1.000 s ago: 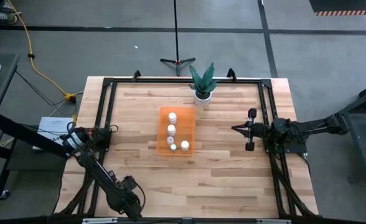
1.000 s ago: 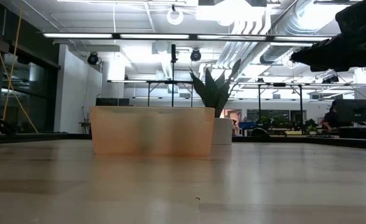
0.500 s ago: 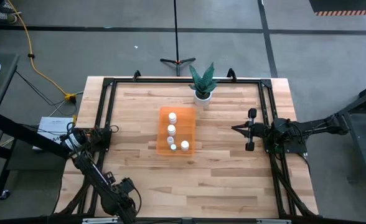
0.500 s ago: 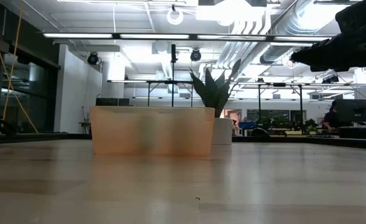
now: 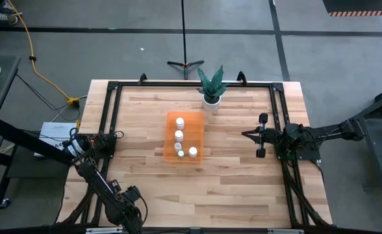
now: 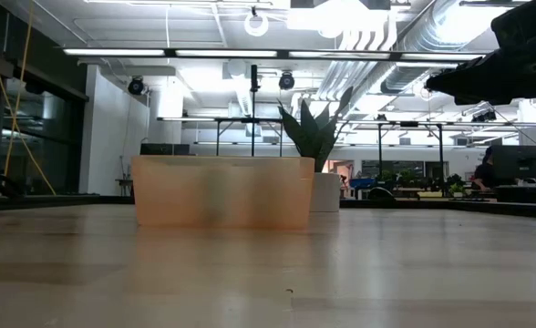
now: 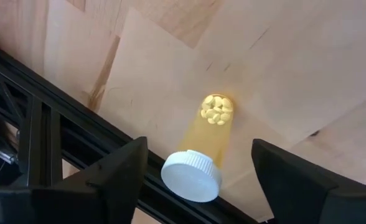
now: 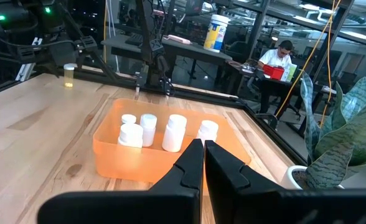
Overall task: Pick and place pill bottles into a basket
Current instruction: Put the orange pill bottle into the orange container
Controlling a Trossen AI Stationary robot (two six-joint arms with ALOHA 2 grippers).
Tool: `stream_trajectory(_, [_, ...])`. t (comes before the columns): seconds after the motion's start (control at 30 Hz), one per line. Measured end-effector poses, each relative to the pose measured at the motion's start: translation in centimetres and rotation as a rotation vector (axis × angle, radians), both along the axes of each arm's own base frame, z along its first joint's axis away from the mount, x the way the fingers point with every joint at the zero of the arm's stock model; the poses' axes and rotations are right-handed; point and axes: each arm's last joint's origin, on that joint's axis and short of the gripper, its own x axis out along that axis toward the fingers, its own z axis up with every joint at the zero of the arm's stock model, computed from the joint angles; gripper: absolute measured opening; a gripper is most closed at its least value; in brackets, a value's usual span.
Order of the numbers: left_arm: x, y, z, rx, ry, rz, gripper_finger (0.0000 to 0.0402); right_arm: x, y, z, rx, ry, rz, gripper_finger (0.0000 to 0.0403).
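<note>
While the basket [image 5: 184, 137] sits at the centre of the desk [image 5: 230, 175] in the high view, five white bottles [image 5: 179, 134] stand inside it, and the plant [image 5: 211, 84] rises just above it in the frame. At the lower left, the left end effector [image 7: 195, 180] is spread wide open over a yellow bottle [image 7: 203, 149] standing by the desk's black frame, touching nothing. At right of centre, the right end effector [image 8: 203, 163] waits, fingers pressed together and empty
</note>
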Motion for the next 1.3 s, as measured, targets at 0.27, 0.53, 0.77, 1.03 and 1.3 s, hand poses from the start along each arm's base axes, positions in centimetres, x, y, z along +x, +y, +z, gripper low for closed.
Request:
stream_trajectory(0.27, [0.05, 0.04, -0.01, 0.012, -0.017, -0.008, 0.0252, 0.00, 0.00, 0.00, 0.000, 0.000, 0.000, 0.0007])
stream_trajectory(0.53, [0.05, 0.05, -0.01, 0.014, -0.018, -0.007, 0.0212, 0.00, 0.00, 0.01, 0.000, 0.000, 0.000, 0.0007])
stream_trajectory(0.77, [0.04, 0.05, -0.01, 0.014, -0.017, -0.008, 0.0186, 0.00, 0.00, 0.00, 0.000, 0.000, 0.000, 0.0007])
stream_trajectory(1.03, [0.06, 0.07, -0.01, 0.010, -0.015, -0.014, 0.0160, 0.00, 0.00, 0.00, 0.000, 0.000, 0.000, 0.0007])
stream_trajectory(1.3, [0.01, 0.01, 0.08, -0.048, 0.072, 0.028, 0.0157, 0.00, 0.00, 0.01, 0.008, -0.001, 0.000, 0.0007])
